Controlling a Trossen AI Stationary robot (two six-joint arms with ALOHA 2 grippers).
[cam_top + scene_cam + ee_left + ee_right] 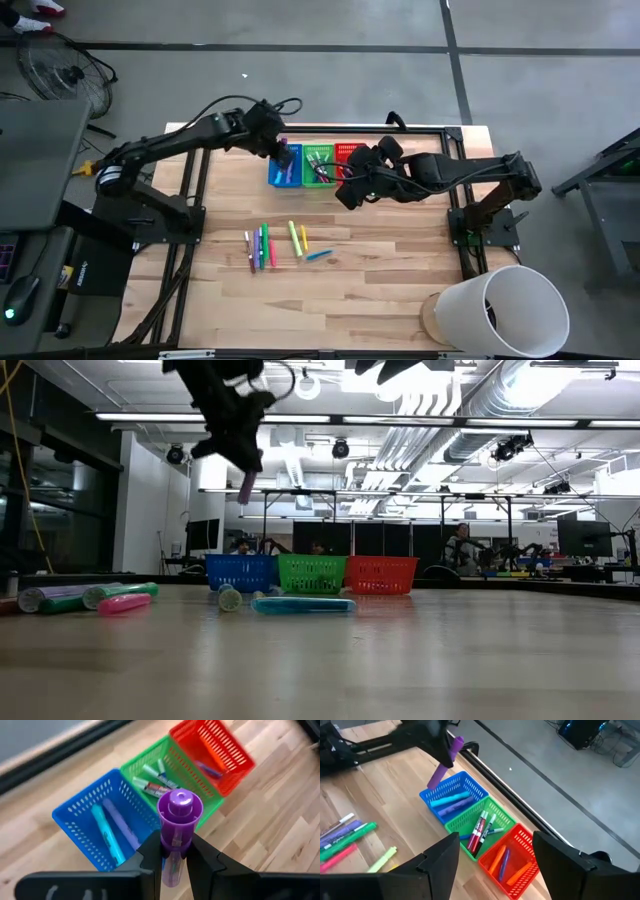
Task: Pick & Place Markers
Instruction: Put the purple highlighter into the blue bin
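Observation:
My left gripper (283,152) hangs above the blue basket (285,168), shut on a purple marker (179,815), which also shows in the low view (245,487). The green basket (319,166) and red basket (347,157) stand in a row to the right of the blue one, each with markers inside. My right gripper (495,865) is open, high above the table in front of the green and red baskets. Several loose markers (262,245) lie flat on the wooden table. My left gripper pinches the purple marker's barrel (173,851) between its two fingers (150,855), just below the wide cap. The fingers slant down from the table's left. The marker is lifted clear and tilted, its lower end (245,490) hanging below the fingers above the blue basket.
Yellow-green markers (298,238) and a teal one (318,254) lie right of the main group. A white bucket (500,310) stands at the table's near right corner. A black frame rail (420,128) runs behind the baskets. People sit in the room beyond.

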